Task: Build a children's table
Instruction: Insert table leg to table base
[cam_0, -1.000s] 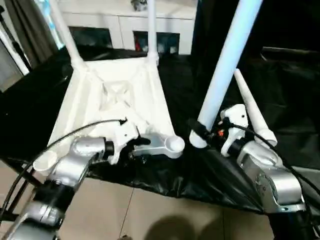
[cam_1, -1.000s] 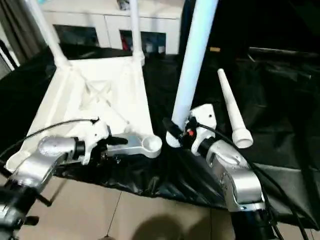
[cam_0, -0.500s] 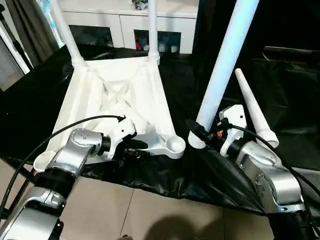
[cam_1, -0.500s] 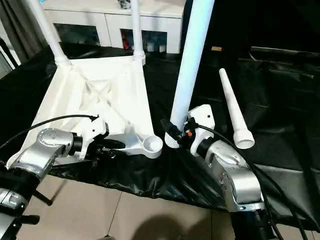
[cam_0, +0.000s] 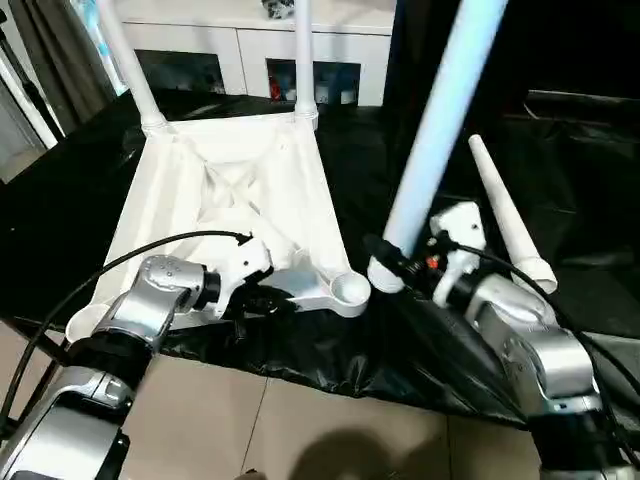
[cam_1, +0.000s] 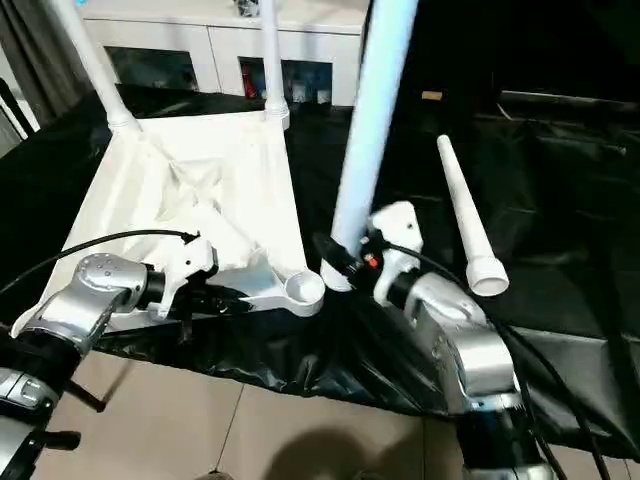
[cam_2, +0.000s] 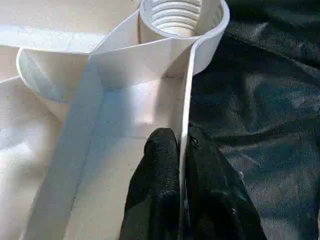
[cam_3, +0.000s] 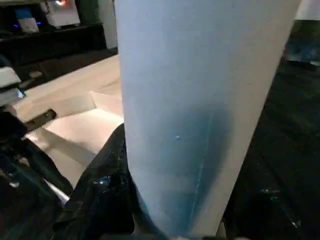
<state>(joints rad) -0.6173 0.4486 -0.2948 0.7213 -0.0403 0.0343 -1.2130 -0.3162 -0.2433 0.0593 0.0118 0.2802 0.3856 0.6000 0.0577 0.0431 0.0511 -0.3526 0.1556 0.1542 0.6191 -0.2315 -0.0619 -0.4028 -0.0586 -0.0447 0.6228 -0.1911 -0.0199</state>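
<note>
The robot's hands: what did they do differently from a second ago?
The left gripper closed its fingers on the thin rim of the upside-down tabletop, beside the empty corner socket. The right gripper carried its table leg leftward, nearer that socket. The two fitted legs and the loose leg on the black cloth stayed put.

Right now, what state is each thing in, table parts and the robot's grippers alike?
Tabletop: upside down, two legs standing in its far sockets.
Near-right socket: empty.
Left gripper: shut on the tabletop's rim.
Right gripper: shut on a tilted leg.
Fourth leg: lying loose on the black cloth.
</note>
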